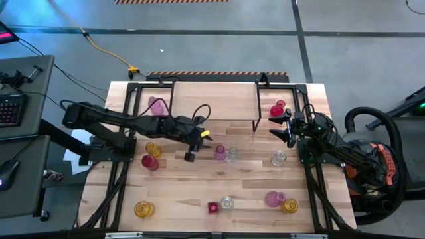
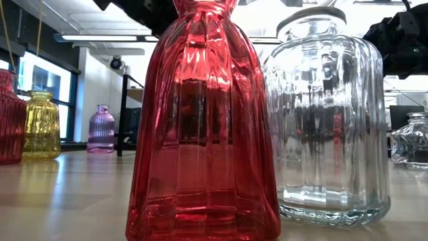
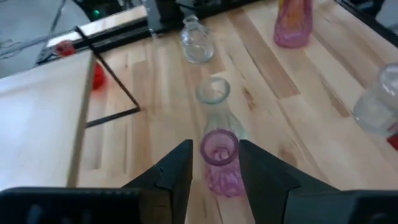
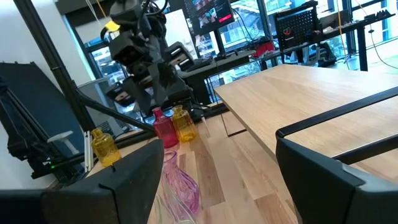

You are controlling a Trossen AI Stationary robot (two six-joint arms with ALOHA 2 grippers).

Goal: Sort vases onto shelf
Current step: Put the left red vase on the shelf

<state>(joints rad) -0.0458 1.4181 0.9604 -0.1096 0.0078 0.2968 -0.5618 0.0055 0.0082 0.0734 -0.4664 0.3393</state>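
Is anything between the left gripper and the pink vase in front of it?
Nothing visible is. The left gripper has its fingers open, still short of the pink vase, apart from the glass. A clear vase stands just beyond it, on the far side from the gripper, not in between.

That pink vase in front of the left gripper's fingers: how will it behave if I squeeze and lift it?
The pink vase looks like smooth glass, so probably stiff, slippery and breakable. It is tall with a narrow neck, so likely to tip if a finger nudges it off-centre. The clear vase stands close behind and might get knocked.
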